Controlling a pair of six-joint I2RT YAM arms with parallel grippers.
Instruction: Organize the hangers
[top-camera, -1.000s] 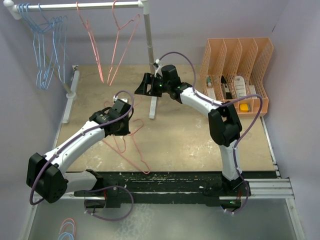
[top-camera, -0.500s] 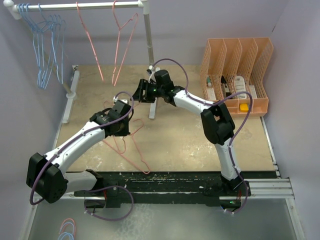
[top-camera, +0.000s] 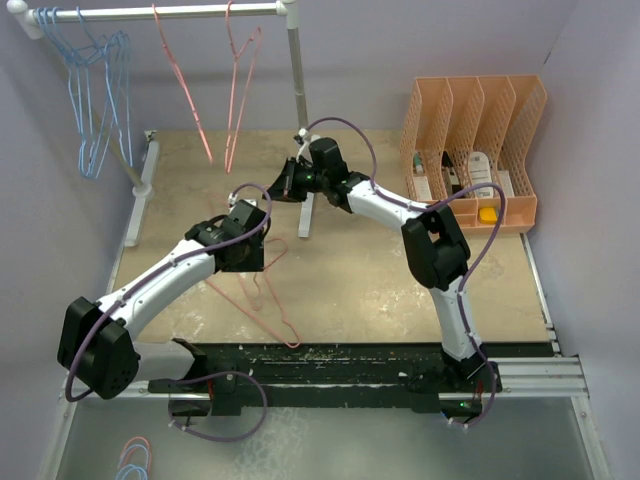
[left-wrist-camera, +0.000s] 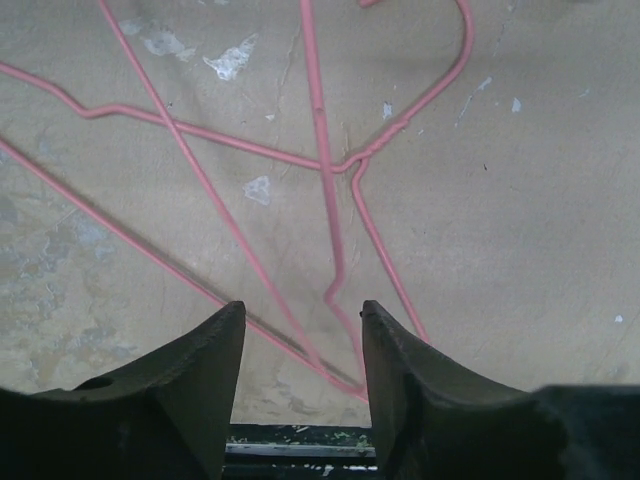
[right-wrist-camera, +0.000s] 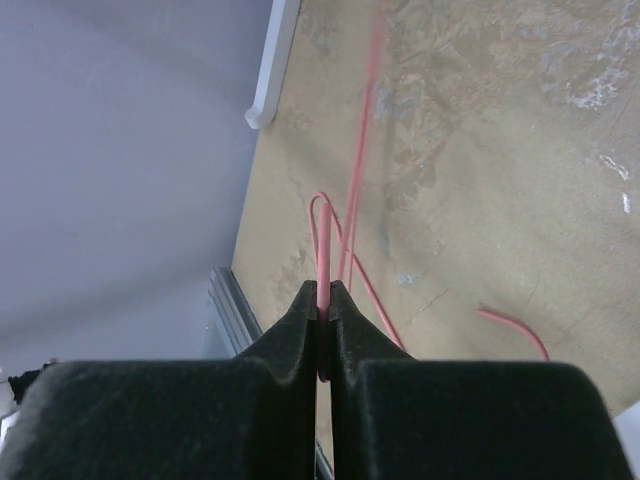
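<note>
Sitting pinched inside right hand (right-wrist-camera: 320, 293): pink hanger (right-wrist-camera: 322, 245).

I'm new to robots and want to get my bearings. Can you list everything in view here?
blue hangers: several, light blue, hanging at the rail's left end.
rail pink hangers: two, pink-red, hanging mid-rail.
table hangers: overlapping, count unclear, pink-red, lying under the left gripper.
held hanger: one, pink-red, pinched by the right gripper.
wire loops: a few, blue and pink, near-left, off the table.
rack: one, white, at the back.
file holder: one, orange, back right, small items inside.
table: one, beige.
left gripper: one, black, open above the table hangers.
right gripper: one, black, shut on the held hanger.
</note>
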